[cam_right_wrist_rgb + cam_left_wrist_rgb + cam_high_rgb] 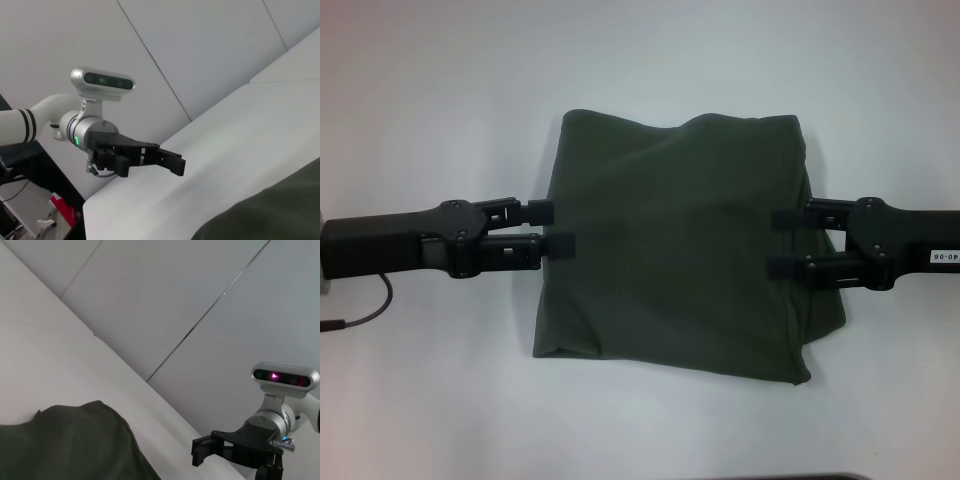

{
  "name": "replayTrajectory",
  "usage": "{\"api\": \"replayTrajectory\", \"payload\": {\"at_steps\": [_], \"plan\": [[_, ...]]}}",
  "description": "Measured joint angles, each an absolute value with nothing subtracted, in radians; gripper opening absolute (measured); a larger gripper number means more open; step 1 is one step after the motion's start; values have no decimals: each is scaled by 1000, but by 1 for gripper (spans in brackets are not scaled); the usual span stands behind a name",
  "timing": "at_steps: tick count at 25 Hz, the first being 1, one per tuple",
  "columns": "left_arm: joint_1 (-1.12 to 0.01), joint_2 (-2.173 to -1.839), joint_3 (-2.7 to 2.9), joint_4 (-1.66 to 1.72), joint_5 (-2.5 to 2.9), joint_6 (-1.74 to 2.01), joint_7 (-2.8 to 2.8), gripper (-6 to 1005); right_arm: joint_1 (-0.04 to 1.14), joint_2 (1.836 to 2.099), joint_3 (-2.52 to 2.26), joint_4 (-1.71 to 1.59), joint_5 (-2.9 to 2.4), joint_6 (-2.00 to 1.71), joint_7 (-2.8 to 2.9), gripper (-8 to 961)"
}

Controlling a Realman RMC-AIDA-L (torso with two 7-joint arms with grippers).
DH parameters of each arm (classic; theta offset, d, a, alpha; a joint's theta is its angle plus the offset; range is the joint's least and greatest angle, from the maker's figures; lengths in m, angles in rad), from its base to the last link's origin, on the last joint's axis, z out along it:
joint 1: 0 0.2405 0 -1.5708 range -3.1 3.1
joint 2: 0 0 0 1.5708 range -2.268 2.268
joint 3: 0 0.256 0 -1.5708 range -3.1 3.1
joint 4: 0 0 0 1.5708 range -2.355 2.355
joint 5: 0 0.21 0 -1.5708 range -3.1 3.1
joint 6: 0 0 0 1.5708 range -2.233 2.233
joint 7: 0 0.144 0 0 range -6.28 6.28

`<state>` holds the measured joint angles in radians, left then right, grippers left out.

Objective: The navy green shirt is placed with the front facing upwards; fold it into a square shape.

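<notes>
The navy green shirt [675, 245] lies folded into a rough rectangle in the middle of the white table, plain cloth up, with no lettering showing. My left gripper [558, 228] is open at the shirt's left edge, its fingertips just reaching the cloth. My right gripper [777, 242] is open over the shirt's right part, its fingers lying above the fabric. Some loose cloth sticks out past the right edge under that gripper. The left wrist view shows a corner of the shirt [75, 445] and the right gripper [200, 454] beyond it. The right wrist view shows the shirt [270, 210] and the left gripper [172, 162].
A thin cable [365, 312] trails from the left arm onto the table [440, 400] at the far left. Grey wall panels stand behind the table in both wrist views. A dark edge [820, 477] shows at the bottom of the head view.
</notes>
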<state>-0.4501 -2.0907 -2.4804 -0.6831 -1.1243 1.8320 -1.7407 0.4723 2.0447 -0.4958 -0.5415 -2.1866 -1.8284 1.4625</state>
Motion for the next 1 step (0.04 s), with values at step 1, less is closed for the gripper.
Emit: {"api": "replayTrajectory", "payload": {"at_steps": [1], "plan": [[-450,-2091,-2480,-683,-1124,1832,-1741,900,472,2045,-496,-541,-2187,-1828,1463,915]]}}
